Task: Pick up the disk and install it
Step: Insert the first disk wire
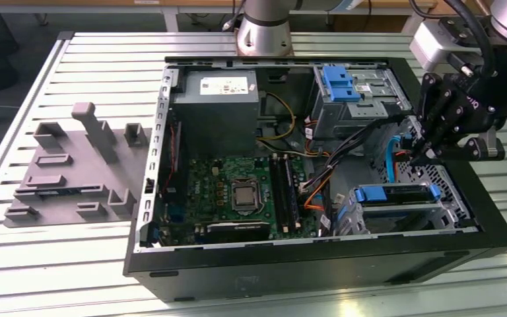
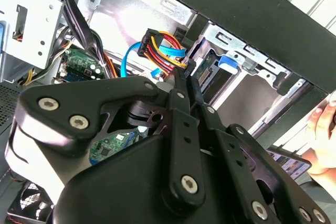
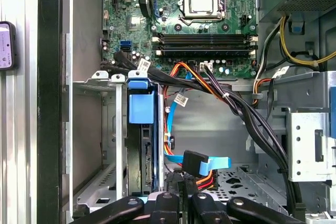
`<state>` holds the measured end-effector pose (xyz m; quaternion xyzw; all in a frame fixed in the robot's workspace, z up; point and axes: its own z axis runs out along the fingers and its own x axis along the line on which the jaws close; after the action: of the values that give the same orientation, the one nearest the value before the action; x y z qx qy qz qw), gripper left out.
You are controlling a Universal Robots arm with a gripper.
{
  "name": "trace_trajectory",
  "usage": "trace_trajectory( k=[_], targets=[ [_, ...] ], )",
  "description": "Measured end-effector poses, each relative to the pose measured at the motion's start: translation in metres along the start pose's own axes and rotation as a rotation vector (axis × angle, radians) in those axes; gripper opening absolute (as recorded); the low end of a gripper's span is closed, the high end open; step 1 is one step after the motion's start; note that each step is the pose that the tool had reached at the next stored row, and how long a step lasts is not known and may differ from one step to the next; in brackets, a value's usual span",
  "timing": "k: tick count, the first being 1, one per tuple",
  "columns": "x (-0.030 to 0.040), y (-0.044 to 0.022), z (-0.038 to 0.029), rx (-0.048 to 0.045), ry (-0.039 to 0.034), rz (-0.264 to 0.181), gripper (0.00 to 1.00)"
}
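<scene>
With the disk (image 1: 396, 193) seated upright in the drive cage (image 1: 403, 214) at the front corner of the open computer case (image 1: 324, 264), the pincer (image 1: 422, 153) hangs just above that cage, fingers pressed together, holding the coloured power cable.

An open black computer case (image 1: 324, 264) lies on the slatted white desk (image 1: 77, 264), and a grey moulded fixture block (image 1: 73, 168) sits just beside it toward the exterior view's left. Inside the case, the green motherboard (image 1: 236, 191) lies next to the grey power supply (image 1: 214, 105), with bundled cables (image 1: 324, 178) running across the board's other side.
</scene>
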<state>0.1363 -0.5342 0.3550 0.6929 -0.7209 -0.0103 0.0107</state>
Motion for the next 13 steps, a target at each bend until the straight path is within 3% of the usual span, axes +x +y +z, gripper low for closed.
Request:
trace_trajectory(
  k=[4,5,13],
  targets=[
    [0.0,0.0,0.0,0.0,0.0,0.0,0.17],
    [0.0,0.0,0.0001,0.0,0.0,0.0,0.24],
    [0.0,0.0,0.0011,0.0,0.0,0.0,0.24]
  ],
)
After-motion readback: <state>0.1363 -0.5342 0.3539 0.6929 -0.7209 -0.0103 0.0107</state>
